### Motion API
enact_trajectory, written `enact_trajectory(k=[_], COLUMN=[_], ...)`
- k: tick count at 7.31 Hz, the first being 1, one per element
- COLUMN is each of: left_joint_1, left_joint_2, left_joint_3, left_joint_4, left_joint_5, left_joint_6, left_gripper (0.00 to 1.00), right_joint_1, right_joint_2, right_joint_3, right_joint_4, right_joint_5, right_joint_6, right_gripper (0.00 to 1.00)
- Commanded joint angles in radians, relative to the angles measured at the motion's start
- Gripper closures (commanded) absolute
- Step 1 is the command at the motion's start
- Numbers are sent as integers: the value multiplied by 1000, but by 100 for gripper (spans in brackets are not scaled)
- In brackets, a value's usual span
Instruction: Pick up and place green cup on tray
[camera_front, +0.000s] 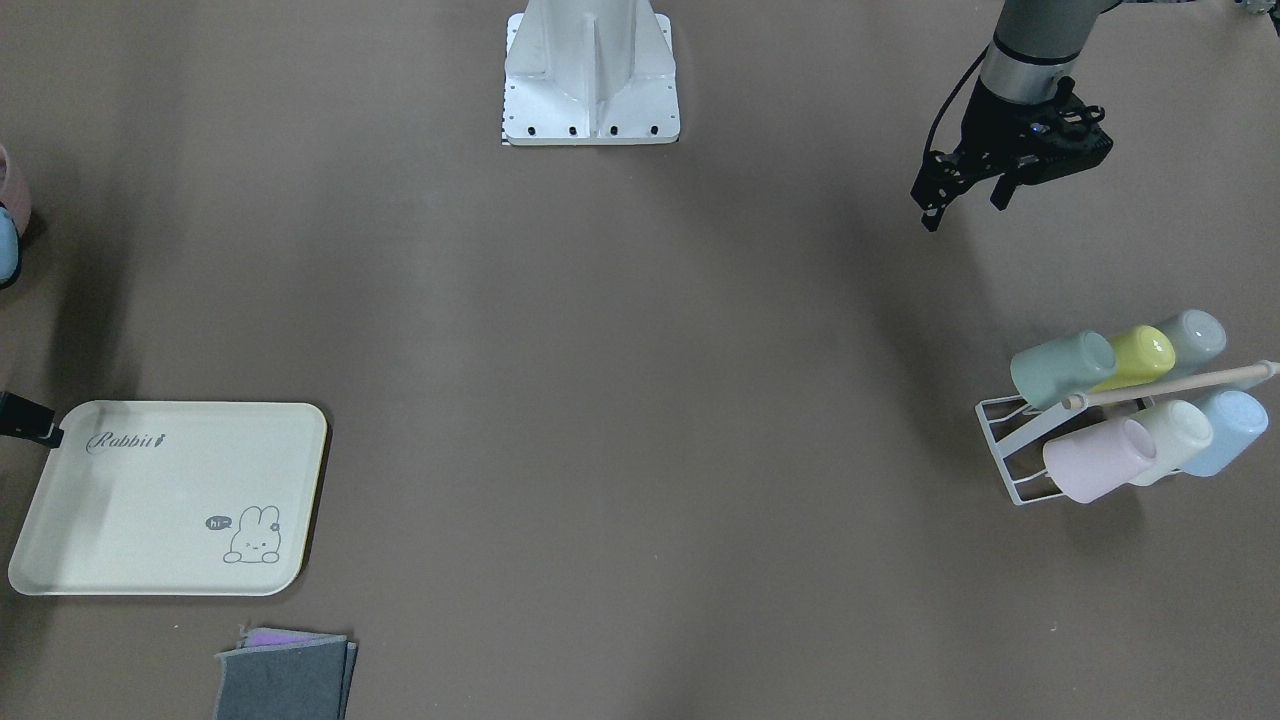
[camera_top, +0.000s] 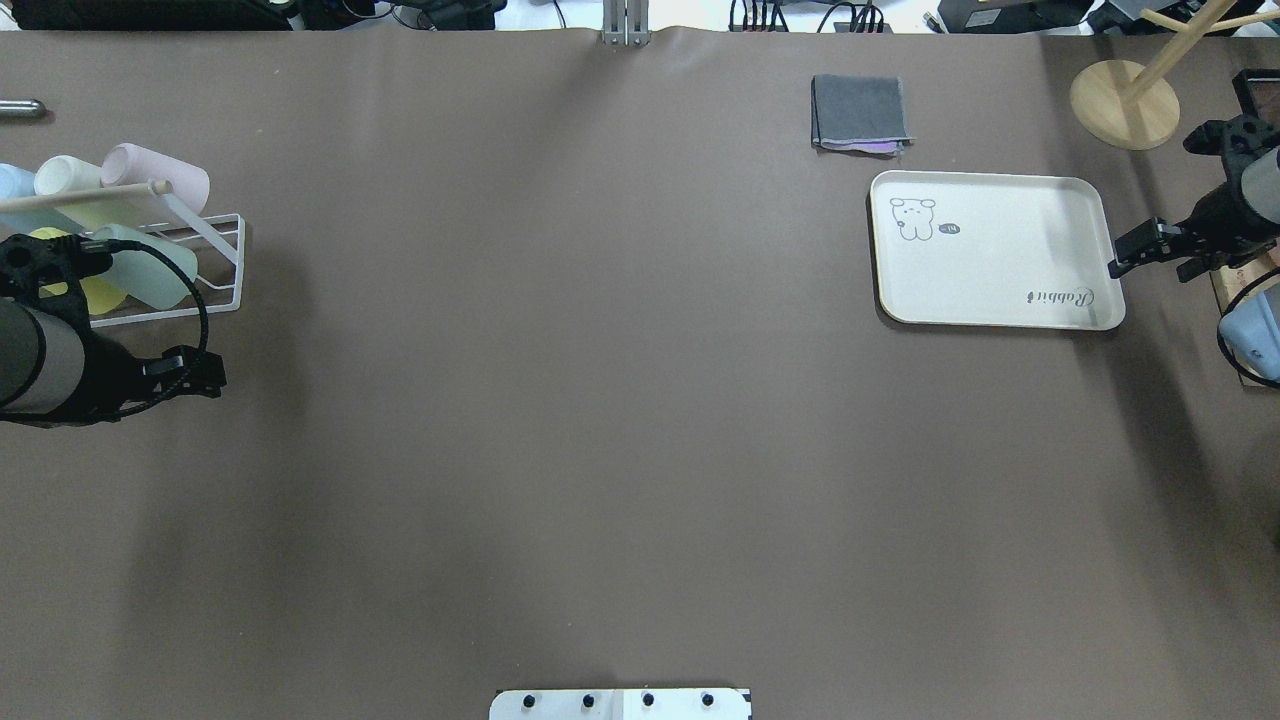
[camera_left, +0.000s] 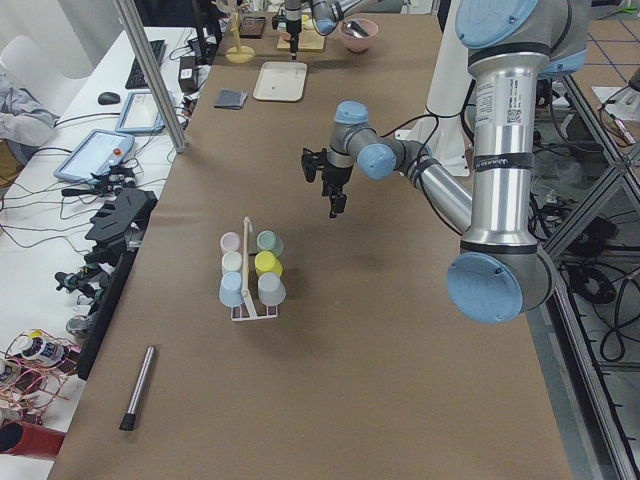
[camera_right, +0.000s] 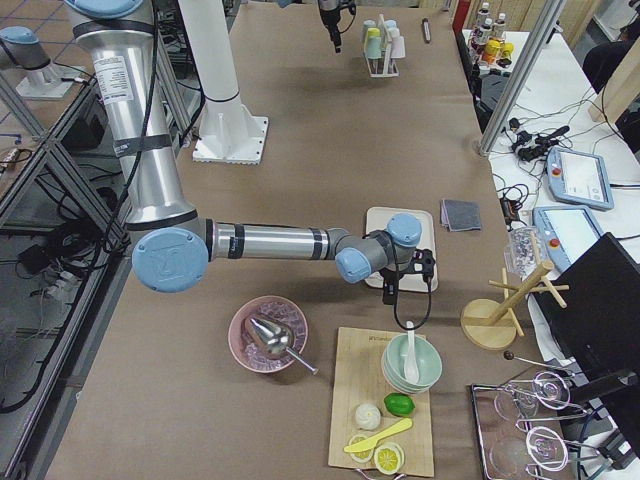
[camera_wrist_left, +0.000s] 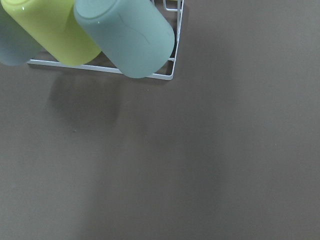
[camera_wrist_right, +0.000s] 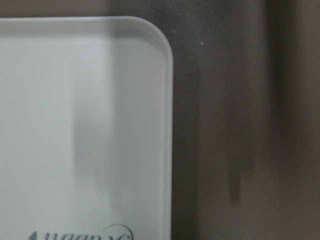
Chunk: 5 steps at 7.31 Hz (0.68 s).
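The green cup (camera_front: 1062, 368) lies tilted on a white wire rack (camera_front: 1000, 450) among several other cups, next to a yellow cup (camera_front: 1140, 355). The left wrist view shows the green cup (camera_wrist_left: 125, 37) close below the camera, at the rack's corner. My left gripper (camera_front: 965, 210) hangs open and empty above the table, short of the rack on the robot's side. The cream tray (camera_front: 170, 495) with the rabbit drawing lies bare at the other end. My right gripper (camera_top: 1135, 255) hovers open at the tray's (camera_top: 1000, 250) corner near the "Rabbit" script, holding nothing.
A folded grey cloth (camera_top: 860, 112) lies beyond the tray. A wooden stand (camera_top: 1125, 100) is at the far right corner, and a cutting board with a bowl (camera_right: 410, 362) lies past the right arm. The robot base (camera_front: 590, 80) stands at mid-table edge.
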Motion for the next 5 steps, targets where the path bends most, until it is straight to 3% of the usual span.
enact_trajectory(k=[1, 3, 5], left_joint_1=[24, 13, 18], left_joint_2=[-1, 14, -35], left_joint_3=[7, 0, -6], left_joint_4=[0, 0, 4], left_joint_5=[13, 5, 2], left_joint_6=[2, -17, -105], left_gripper=[3, 3, 2], right_joint_1=[-21, -28, -29], right_joint_2=[14, 14, 14], right_joint_3=[-22, -32, -43], right_joint_4=[1, 3, 1], right_joint_5=[0, 1, 1], right_joint_6=[0, 0, 0], right_gripper=[10, 23, 30])
